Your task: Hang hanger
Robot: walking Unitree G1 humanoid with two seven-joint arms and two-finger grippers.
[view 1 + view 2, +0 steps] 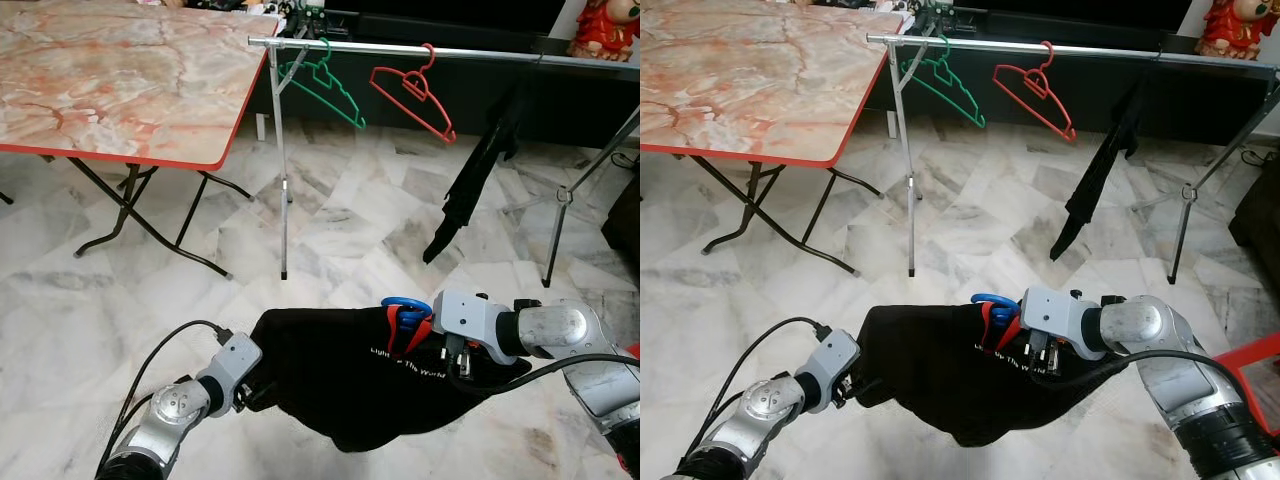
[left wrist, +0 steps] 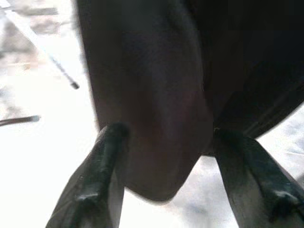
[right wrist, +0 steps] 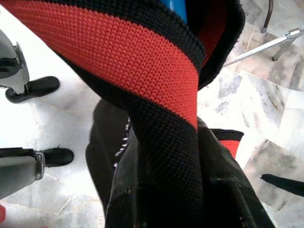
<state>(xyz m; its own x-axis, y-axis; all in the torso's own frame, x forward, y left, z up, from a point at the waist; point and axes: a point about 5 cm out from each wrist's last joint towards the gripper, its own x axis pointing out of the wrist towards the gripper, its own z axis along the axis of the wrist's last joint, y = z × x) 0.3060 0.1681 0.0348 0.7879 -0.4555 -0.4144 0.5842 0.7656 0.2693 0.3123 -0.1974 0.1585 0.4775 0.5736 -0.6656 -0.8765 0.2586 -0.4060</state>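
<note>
Right gripper [image 1: 425,335] is clamping the red-and-black collar of the black shirt [image 1: 340,385], where we are seeing the blue hanger [image 1: 403,305] hook poking out. Left gripper [image 2: 175,190] is spread wide, its fingers [image 2: 95,190] straddling the shirt's other edge; we are reading the garment as held low between both arms. Ahead, the clothes rail [image 1: 400,48] is carrying a green hanger [image 1: 325,85], a red hanger [image 1: 415,92] and a dark hanging garment [image 1: 480,180], beside a marble-top folding table [image 1: 120,80].

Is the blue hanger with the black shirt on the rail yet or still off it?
Off. The blue plastic hanger and black shirt are held low between both grippers, short of the silver metal rail.
</note>
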